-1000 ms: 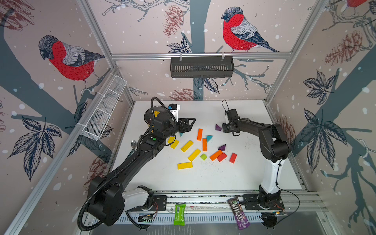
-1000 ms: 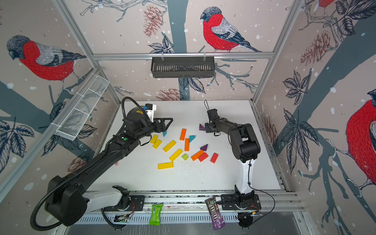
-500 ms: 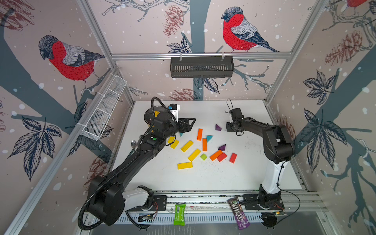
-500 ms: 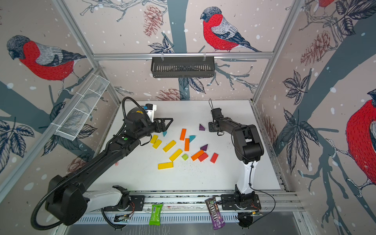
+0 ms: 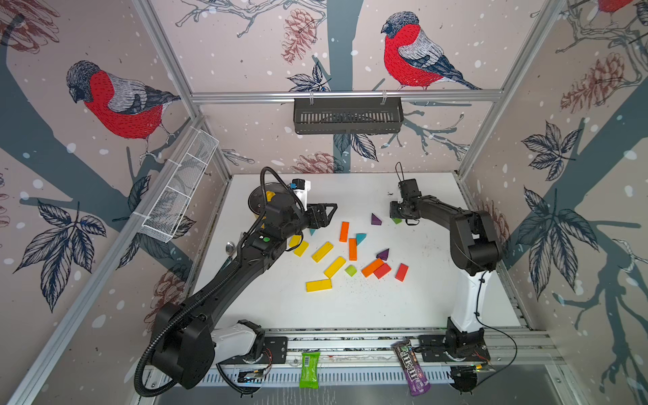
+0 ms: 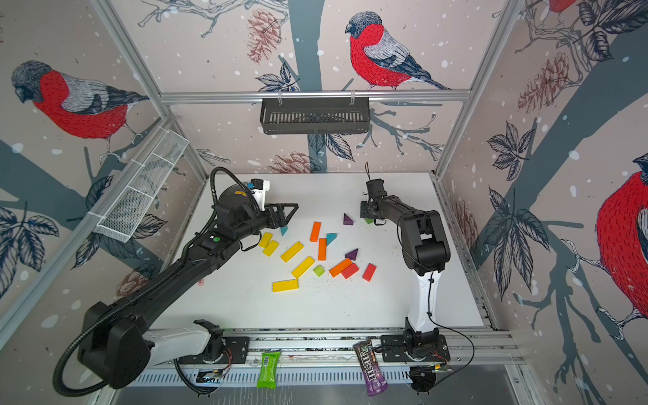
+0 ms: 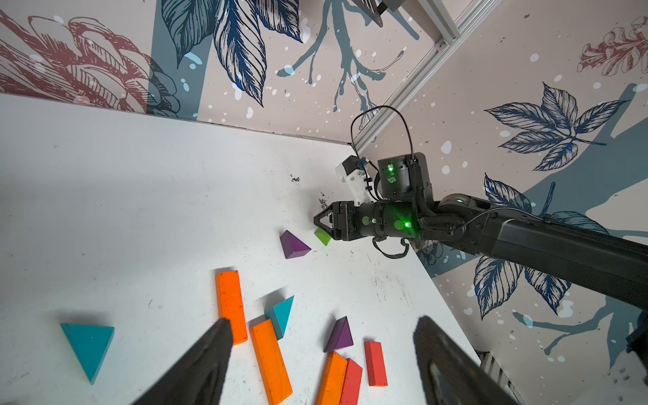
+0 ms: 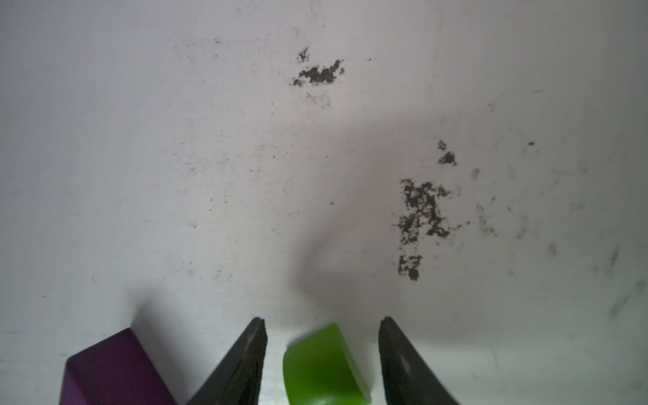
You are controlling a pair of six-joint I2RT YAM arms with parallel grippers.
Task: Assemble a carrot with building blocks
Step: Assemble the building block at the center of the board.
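The left tool hangs spread and empty above the rear left of the white tabletop. The painted building blocks lie loose mid-tabletop, nothing joined yet: yellow flat bars, orange flat bars, red flat bars. Farther right, a purple triangular block sits just beside a small lime-green cube. The right tool straddles that cube, fingers parted with a gap on either side. The best close looks to be centred on the cube, squarely on its flat faces and clear of the triangle.
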